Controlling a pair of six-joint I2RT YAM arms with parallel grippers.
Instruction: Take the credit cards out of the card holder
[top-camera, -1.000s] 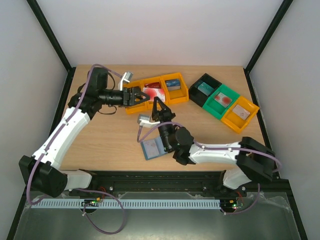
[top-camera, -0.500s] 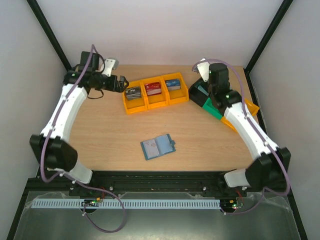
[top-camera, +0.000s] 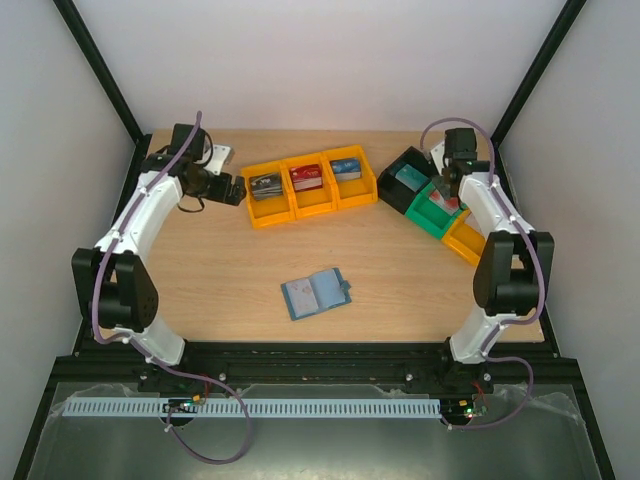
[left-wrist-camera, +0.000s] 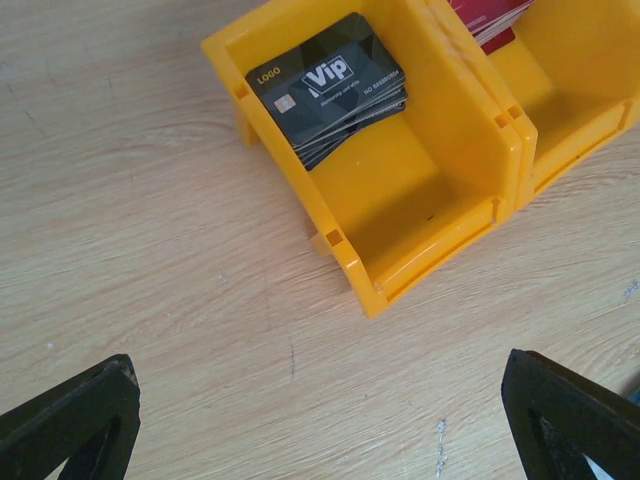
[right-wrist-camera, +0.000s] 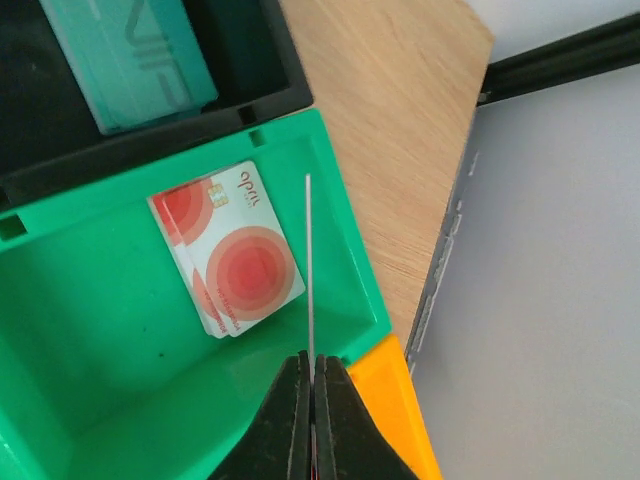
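Green bin (right-wrist-camera: 80, 400), far-right corner: right gripper (right-wrist-camera: 312, 375) pinched a card (right-wrist-camera: 308, 250) edge-on above it, looked like the drop-off step. Next needed a release; left gripper (left-wrist-camera: 320, 415) gaped wide; card holder (top-camera: 315, 293) lay open mid-table toward the near edge.

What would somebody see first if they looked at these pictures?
Probably the bright bins at the back: a yellow row holding card stacks, and a green bin on the right. The right claw pinches one thin card edge-on over that green bin, while the blue card holder lies open in the middle of the table.
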